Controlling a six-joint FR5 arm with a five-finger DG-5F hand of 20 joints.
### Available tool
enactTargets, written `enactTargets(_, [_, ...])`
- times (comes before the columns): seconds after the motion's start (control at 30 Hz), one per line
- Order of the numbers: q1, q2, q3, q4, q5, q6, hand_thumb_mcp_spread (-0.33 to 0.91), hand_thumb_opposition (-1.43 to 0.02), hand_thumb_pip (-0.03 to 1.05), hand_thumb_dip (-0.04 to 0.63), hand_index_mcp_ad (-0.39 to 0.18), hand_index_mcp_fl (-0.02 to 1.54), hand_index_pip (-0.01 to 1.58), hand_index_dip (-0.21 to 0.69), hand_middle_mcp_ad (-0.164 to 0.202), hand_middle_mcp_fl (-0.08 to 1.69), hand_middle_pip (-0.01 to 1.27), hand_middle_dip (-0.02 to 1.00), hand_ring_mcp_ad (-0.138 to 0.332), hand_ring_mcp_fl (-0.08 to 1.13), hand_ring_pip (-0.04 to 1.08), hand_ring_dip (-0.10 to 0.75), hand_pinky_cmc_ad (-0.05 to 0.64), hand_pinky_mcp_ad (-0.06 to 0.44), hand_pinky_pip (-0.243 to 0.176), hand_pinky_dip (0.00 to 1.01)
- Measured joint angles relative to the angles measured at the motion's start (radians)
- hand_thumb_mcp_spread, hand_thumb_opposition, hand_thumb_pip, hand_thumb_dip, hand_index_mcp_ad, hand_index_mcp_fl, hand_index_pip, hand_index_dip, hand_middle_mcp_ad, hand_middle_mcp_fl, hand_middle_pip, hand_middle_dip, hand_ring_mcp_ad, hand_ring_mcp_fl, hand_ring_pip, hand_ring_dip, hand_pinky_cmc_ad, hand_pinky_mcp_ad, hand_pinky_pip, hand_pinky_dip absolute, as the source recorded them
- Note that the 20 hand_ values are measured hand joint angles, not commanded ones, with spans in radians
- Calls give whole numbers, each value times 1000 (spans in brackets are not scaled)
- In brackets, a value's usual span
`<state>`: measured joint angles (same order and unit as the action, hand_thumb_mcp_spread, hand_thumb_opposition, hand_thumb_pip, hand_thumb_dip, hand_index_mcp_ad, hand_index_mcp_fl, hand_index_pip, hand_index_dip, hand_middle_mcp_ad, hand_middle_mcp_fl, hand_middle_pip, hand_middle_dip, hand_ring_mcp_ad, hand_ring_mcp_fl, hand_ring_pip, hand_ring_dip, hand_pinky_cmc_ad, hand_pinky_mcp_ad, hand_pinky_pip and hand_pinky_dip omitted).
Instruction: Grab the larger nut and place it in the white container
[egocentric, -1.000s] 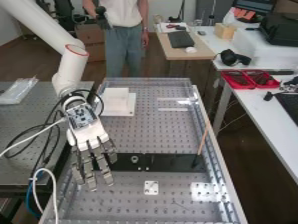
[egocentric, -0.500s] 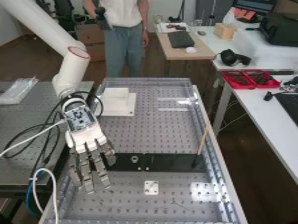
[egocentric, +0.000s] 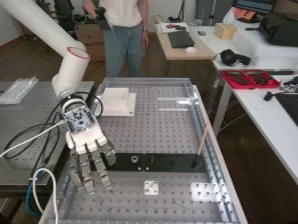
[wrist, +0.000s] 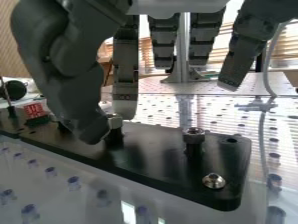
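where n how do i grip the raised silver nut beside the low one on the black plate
Probably best pinched across opposite outer sides, with the hand coming down from above. The raised nut tops a dark post, standing off the black plate, so its sides look reachable. Keep fingertips high, off the low nut.

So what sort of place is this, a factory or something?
More likely a robotics lab or workshop. A white robot arm with a many-jointed hand hangs over a bench dotted with holes, and a side desk carries small red trays.
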<state>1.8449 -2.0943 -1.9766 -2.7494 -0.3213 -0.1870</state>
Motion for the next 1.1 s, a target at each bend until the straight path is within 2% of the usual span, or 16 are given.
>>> enactTargets(0.87, [-18, 16, -4, 61, -27, -109, 360, -876, 712, 241, -89, 161, 1548, 185, 91, 42, 138, 239, 180, 3, 115, 154, 387, 312, -106, 656])
enactTargets(1.1, [-22, 18, -4, 60, -40, -129, 363, -880, 712, 253, -94, 164, 1548, 185, 86, 42, 138, 239, 161, 3, 113, 154, 387, 312, -105, 637])
